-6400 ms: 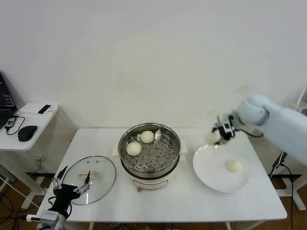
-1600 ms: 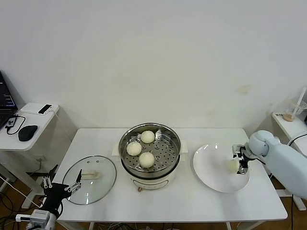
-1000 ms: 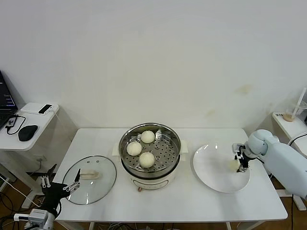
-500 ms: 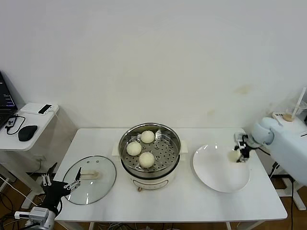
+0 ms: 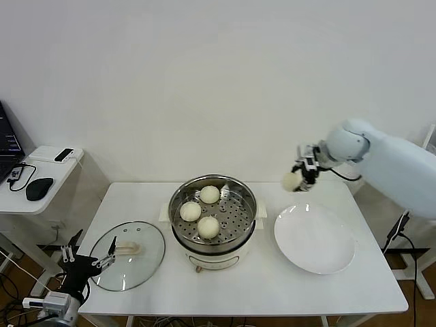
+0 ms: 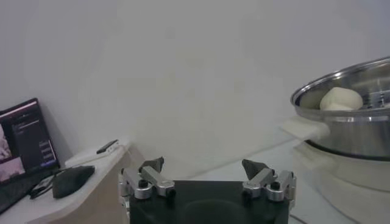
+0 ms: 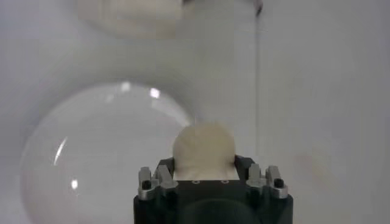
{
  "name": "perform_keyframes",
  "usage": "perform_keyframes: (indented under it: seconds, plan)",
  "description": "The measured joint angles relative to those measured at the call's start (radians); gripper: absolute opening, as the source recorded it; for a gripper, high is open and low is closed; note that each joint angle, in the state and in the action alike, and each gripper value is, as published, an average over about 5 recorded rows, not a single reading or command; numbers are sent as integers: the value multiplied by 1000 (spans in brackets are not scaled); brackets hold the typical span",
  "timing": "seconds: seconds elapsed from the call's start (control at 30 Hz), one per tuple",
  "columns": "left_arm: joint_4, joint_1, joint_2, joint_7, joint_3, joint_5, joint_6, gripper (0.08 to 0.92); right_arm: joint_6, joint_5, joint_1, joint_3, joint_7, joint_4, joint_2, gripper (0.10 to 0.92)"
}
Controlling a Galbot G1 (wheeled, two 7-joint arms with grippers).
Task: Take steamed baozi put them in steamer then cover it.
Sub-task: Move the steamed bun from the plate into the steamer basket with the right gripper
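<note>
Three creamy-white baozi point(image 5: 208, 227) lie on the perforated tray of the steel steamer point(image 5: 184, 235) at the table's middle. My right gripper point(image 5: 297, 178) is shut on the fourth baozi point(image 5: 291, 181) and holds it in the air, between the steamer and the white plate point(image 5: 315, 240). In the right wrist view that baozi point(image 7: 203, 150) fills the jaws above the plate point(image 7: 97, 146). The glass cover point(image 5: 128, 255) lies flat on the table left of the steamer. My left gripper point(image 5: 85, 261) is open, held up at the table's front left corner; it also shows in the left wrist view point(image 6: 203, 169).
A side table point(image 5: 41, 178) at the far left holds a mouse and a phone. The steamer's rim point(image 6: 341, 91) stands close on the left gripper's right. The white plate holds nothing.
My right gripper closed on the last baozi on the plate, lifted it and carried it up and left toward the steamer. A third baozi came into the steamer before that. The left arm barely moved.
</note>
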Motion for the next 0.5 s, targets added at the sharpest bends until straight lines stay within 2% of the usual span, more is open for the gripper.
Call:
perform_keyframes:
  seconds: [0.27,0.5]
  plan:
    - [5,-14,3,0,5,0,-1,823,-112,202,93,-123,106,31,120,628]
    - [10,-21,1,-1,11,2,-1,823,-184,321,108,-185,181,17,213,628]
